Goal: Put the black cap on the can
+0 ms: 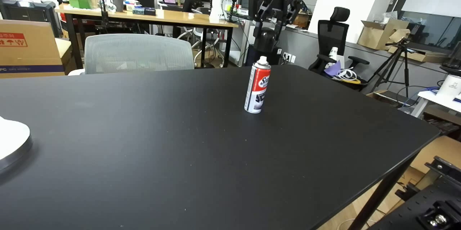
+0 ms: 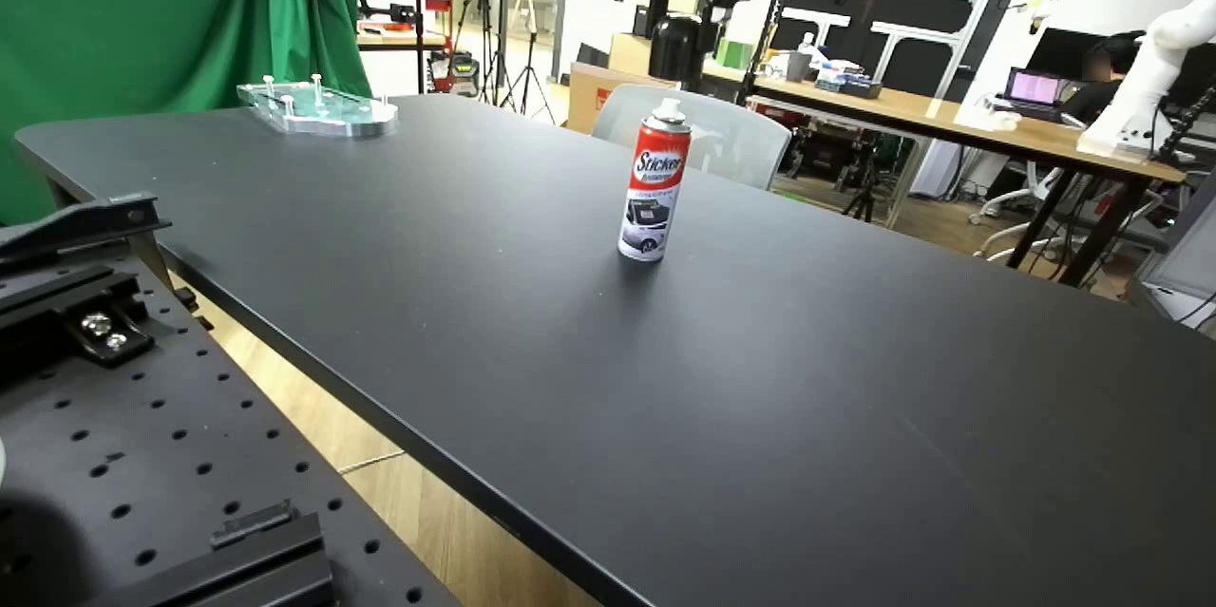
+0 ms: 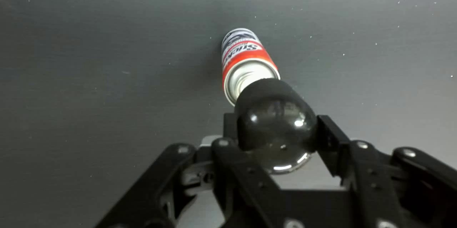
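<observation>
The can (image 1: 257,88) stands upright on the black table (image 1: 162,150), with a red, white and dark label and a white nozzle on top. It also shows in an exterior view (image 2: 654,194) and in the wrist view (image 3: 244,51). My gripper (image 1: 267,31) is shut on the black cap (image 1: 265,41), one finger on each side of it. The cap (image 2: 675,48) hangs over the can, and a gap shows between cap and nozzle in both exterior views. In the wrist view the rounded cap (image 3: 275,114) hides part of the can's top.
A clear plate with white posts (image 2: 323,111) lies at the table's far end. A white rounded object (image 1: 12,141) lies at the table's side. A grey chair (image 1: 138,53) stands behind the table. A perforated black mounting board (image 2: 190,436) adjoins the table edge.
</observation>
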Action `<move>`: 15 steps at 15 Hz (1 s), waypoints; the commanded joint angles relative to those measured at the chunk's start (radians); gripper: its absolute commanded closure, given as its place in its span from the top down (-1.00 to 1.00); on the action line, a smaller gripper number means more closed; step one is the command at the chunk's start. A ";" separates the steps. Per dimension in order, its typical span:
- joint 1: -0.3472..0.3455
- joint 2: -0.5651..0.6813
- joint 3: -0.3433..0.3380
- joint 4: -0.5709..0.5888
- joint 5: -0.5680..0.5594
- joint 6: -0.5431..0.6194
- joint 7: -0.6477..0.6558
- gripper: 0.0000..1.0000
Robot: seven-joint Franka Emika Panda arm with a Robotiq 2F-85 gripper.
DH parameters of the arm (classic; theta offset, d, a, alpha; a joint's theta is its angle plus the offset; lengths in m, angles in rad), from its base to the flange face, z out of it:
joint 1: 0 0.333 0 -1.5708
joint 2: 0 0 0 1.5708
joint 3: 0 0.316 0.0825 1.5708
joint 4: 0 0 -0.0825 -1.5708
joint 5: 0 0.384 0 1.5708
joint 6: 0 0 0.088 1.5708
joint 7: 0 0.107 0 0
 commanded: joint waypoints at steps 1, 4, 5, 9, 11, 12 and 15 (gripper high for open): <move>-0.004 -0.035 -0.001 -0.036 -0.005 -0.037 0.010 -0.36; -0.006 -0.043 -0.003 -0.056 -0.010 -0.040 0.015 -0.36; -0.008 -0.044 -0.005 -0.062 -0.014 -0.035 0.019 -0.36; -0.015 -0.031 -0.012 -0.069 -0.048 0.024 0.043 -0.36; -0.018 -0.019 -0.016 -0.066 -0.064 0.055 0.047 -0.36; -0.018 -0.015 -0.017 -0.064 -0.065 0.067 0.040 -0.36; -0.017 -0.005 -0.015 -0.058 -0.057 0.085 0.036 -0.36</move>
